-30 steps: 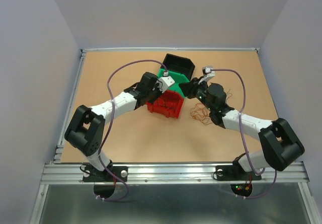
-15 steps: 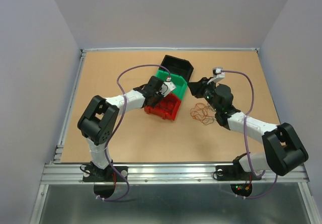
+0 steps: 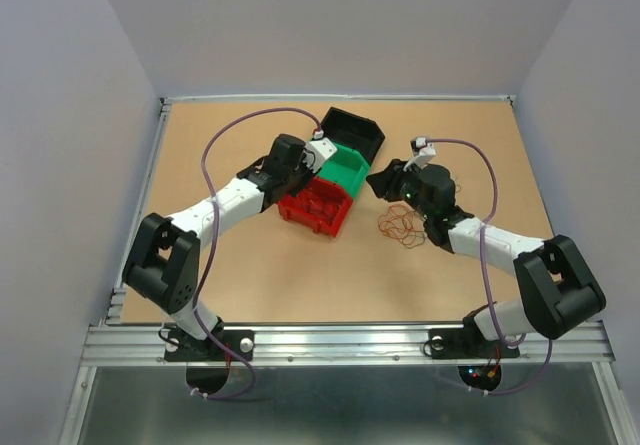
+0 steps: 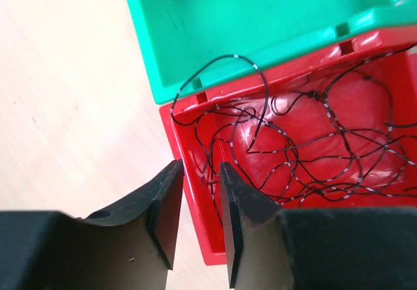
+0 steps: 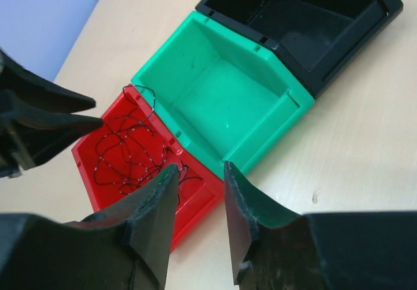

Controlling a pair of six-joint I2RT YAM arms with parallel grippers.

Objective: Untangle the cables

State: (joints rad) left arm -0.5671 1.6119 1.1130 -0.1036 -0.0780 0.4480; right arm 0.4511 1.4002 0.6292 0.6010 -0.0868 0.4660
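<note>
While three bins (image 3: 345, 170) touch, two cable tangles (image 3: 400, 227) lie apart.

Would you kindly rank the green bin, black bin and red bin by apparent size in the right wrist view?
1. green bin, fully visible.
2. black bin, farther away and cropped by the frame, so its place is unsure.
3. red bin, partly hidden behind the jaws, so also unsure.

One red bin (image 3: 318, 208), one green bin (image 3: 345, 168), one black bin (image 3: 355, 131), one dark tangle (image 4: 306, 148), seemingly one orange tangle (image 3: 402, 229).
</note>
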